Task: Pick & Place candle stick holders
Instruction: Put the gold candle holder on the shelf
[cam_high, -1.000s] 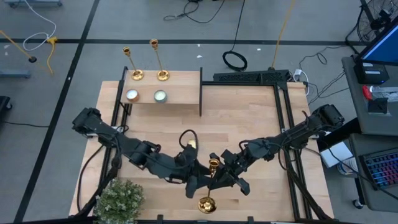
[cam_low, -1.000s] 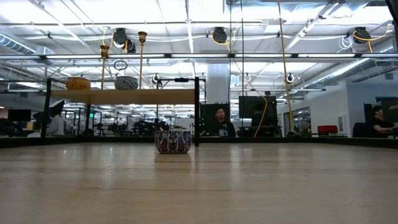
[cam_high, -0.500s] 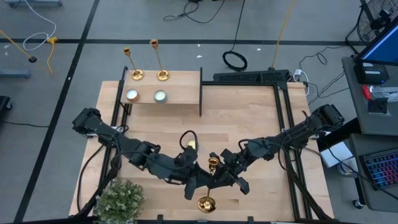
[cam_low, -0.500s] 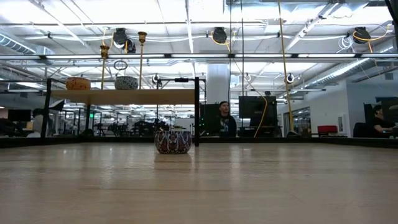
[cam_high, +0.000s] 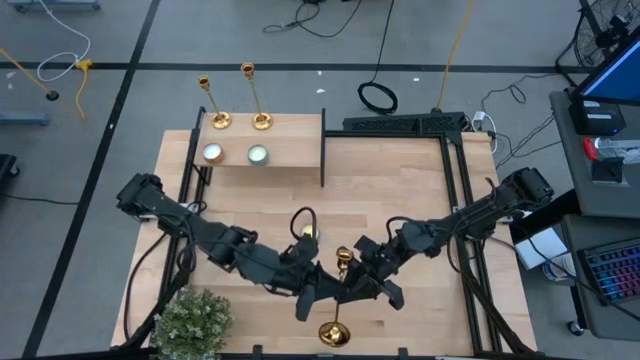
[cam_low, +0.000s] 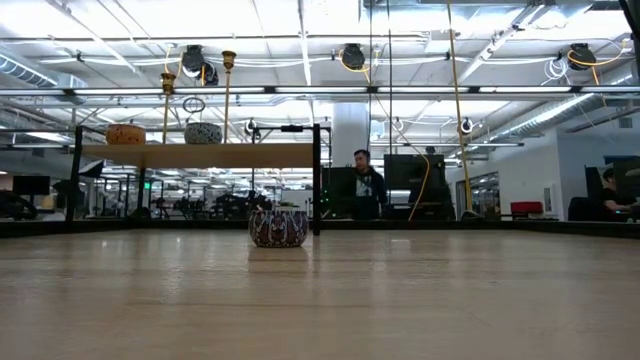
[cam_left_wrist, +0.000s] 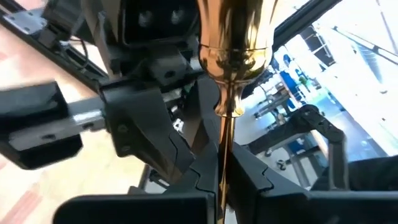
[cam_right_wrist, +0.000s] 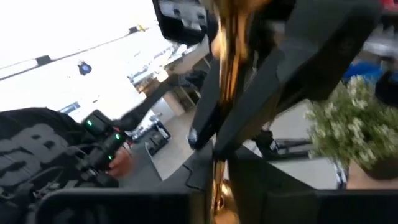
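Note:
A gold candle stick holder (cam_high: 339, 296) is held in the air over the table's near middle, cup (cam_high: 344, 259) up and round base (cam_high: 333, 332) down. My left gripper (cam_high: 328, 290) comes at it from the left and my right gripper (cam_high: 358, 288) from the right, the left shut on its stem and the right starting to open. Two more candle stick holders (cam_high: 212, 104) (cam_high: 255, 98) stand on their bases on the far-left shelf (cam_high: 290, 150). My left gripper pinches the thin stem (cam_left_wrist: 222, 180) between its two fingers, below the cup (cam_left_wrist: 234, 37). The fingers come about level from the table's left and lie across the stem. The holder is clear of the table and about upright. My right gripper has the same stem (cam_right_wrist: 216, 177) between its two fingers, coming from the table's right and lying across it. The picture is blurred, so how closely the fingers sit on the stem does not show.
Two tealights (cam_high: 212, 153) (cam_high: 257, 154) sit on the shelf beside the holders. A candle tin (cam_low: 278, 226) stands mid-table. A potted plant (cam_high: 190, 320) fills the near-left corner. A black frame (cam_high: 450, 180) borders the table's right side.
My left gripper has shut on the stem of the holder that my right gripper was holding up. The holder has stayed where it was, clear of the table. Neither arm has travelled.

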